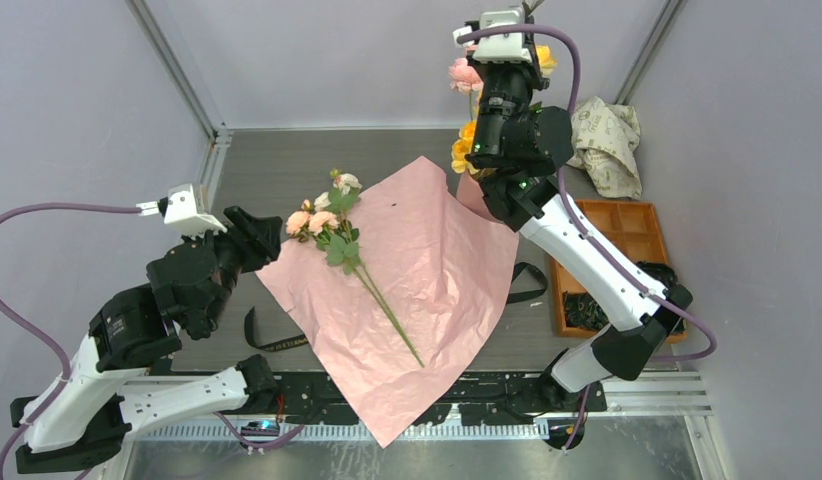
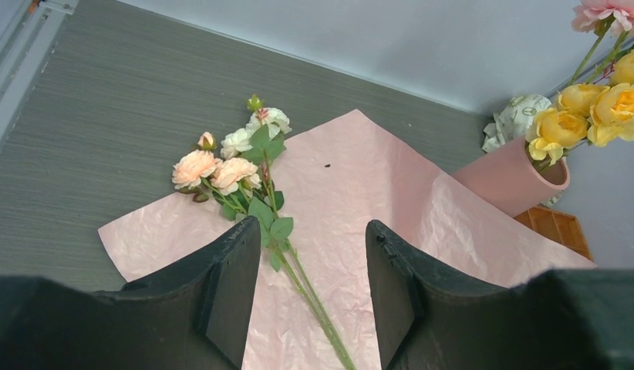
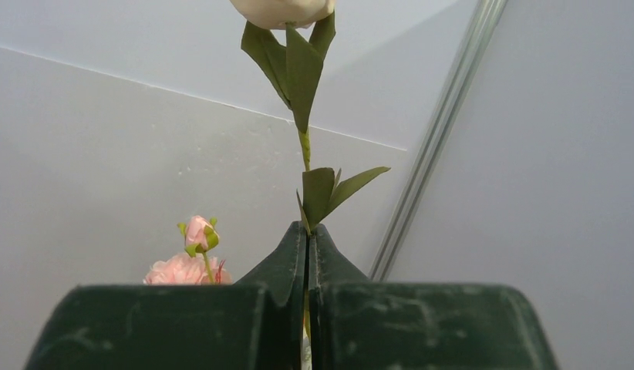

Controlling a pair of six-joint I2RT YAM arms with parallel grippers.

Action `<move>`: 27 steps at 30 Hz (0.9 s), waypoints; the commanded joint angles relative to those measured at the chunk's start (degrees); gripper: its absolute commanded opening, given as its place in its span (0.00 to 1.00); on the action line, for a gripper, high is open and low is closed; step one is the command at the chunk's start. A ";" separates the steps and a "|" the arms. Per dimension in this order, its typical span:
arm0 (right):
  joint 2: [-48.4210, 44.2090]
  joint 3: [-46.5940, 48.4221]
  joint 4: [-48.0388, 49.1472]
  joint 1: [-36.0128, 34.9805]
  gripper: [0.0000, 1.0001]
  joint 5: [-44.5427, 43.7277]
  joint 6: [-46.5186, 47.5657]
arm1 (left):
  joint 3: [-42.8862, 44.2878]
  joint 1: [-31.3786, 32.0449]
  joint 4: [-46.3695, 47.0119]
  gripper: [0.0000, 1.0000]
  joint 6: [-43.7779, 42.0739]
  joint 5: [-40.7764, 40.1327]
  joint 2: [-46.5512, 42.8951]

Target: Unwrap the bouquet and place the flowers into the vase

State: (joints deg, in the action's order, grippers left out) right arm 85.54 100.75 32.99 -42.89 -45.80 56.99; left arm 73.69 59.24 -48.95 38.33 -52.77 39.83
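right pincer (image 3: pixel 307 233) clamps a green-stemmed cream flower (image 3: pixel 297 54)

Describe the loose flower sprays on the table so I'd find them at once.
Find the big pink paper spread mid-table. Two sprays lie flat across its left part, stems toward the near edge, heads over the far edge. Their heads are peach and cream, unlike the yellow and pink flowers standing in the vase.
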 commanded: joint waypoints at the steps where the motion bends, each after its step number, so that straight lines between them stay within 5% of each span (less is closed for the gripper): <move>1: -0.94 -3.80 9.14 0.34 0.01 1.92 4.28 | -0.33 0.14 3.72 0.53 -0.88 -1.40 -0.82; 11: -4.65 -13.47 12.97 0.30 0.01 0.51 1.84 | -1.24 0.15 4.13 0.54 -0.97 -1.63 -1.55; 27: -20.02 -24.23 -7.01 0.08 0.01 -0.96 -23.79 | -1.71 0.13 5.30 0.54 -0.80 -0.16 -0.72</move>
State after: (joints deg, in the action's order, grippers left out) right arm 67.79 77.21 30.96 -42.89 -47.24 41.28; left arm 72.10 59.24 -46.87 37.47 -52.84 38.76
